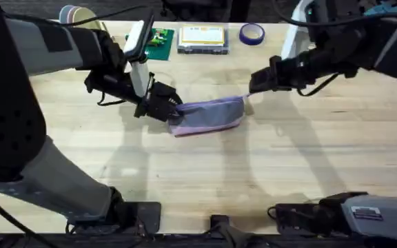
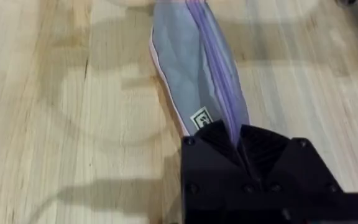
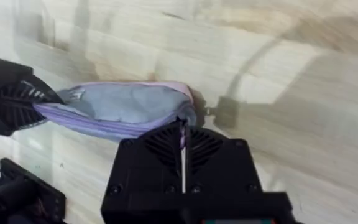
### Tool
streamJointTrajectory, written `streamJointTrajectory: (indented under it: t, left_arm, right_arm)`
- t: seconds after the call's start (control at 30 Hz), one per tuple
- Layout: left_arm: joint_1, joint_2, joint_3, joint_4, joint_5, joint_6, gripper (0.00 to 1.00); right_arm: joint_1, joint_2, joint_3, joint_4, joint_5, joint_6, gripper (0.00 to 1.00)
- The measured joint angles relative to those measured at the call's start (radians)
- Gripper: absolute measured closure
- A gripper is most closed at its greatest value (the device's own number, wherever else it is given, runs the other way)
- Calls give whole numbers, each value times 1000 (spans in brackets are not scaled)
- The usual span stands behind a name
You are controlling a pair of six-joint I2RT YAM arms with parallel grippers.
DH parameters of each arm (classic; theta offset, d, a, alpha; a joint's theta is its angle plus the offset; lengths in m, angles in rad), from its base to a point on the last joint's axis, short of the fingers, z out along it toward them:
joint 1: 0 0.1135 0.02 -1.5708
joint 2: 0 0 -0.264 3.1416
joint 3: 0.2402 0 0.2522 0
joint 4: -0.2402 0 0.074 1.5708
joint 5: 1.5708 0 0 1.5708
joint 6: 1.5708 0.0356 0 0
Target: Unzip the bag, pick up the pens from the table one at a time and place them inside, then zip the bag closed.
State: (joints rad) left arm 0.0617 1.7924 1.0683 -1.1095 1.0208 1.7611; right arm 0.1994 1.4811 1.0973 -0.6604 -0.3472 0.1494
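The left tool [image 1: 171, 108] is pinching the lilac fabric pouch [image 1: 209, 114]; the right tool [image 1: 251, 85], closed at the zipper end, is risking slipping off.

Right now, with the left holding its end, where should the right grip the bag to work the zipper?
At the bag's free end, beside the right gripper, coming from the right. The left gripper pins the opposite end, so the pouch lies stretched lengthwise between them. The pull itself is between the right gripper's fingers.
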Motion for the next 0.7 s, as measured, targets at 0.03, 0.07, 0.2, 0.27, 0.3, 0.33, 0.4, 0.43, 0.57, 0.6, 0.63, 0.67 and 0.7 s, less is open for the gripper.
streamJointTrajectory:
  t: [0.03, 0.07, 0.2, 0.27, 0.3, 0.33, 0.4, 0.43, 0.57, 0.6, 0.63, 0.67, 0.7]
  left_arm:
    - [-3, 0, 0, 1, 3, 0, 958]
    - [-6, 0, 0, 3, 5, 0, 958]
    - [-9, 0, 0, 3, 10, 0, 958]
    - [-9, 0, 0, 3, 9, 0, 958]
    - [-9, 0, 0, 3, 9, 0, 958]
    - [-9, 0, 0, 3, 9, 0, 958]
    - [-9, 0, 0, 2, 8, 0, 958]
    - [-9, 0, 0, 2, 8, 0, 958]
    - [-9, 0, -1, 2, 9, 0, 958]
    - [-12, 0, -2, 0, 9, 0, 958]
    - [-13, 0, -3, 0, 9, 0, 958]
    - [-13, 0, -3, 0, 9, 0, 958]
    - [-13, 0, -3, 0, 9, 0, 958]
  right_arm:
    - [-9, 0, 0, -12, -5, -9, 971]
    - [-18, 0, 0, -24, -11, -21, 971]
    - [-39, 0, 0, -52, -25, -56, 969]
    - [-40, 0, 0, -52, -25, -70, 969]
    - [-40, 0, -1, -51, -25, -73, 969]
    - [-40, 0, -4, -47, -25, -77, 969]
    - [-44, 2, -26, -29, -18, -82, 969]
    - [-48, 5, -43, -17, -11, -83, 969]
    - [-58, 48, -119, 49, 6, -87, 969]
    - [-59, 77, -150, 76, 6, -87, 968]
    - [-60, 83, -153, 89, 6, -83, 969]
    - [-60, 83, -153, 91, 6, -82, 970]
    - [-60, 83, -153, 92, 6, -82, 972]
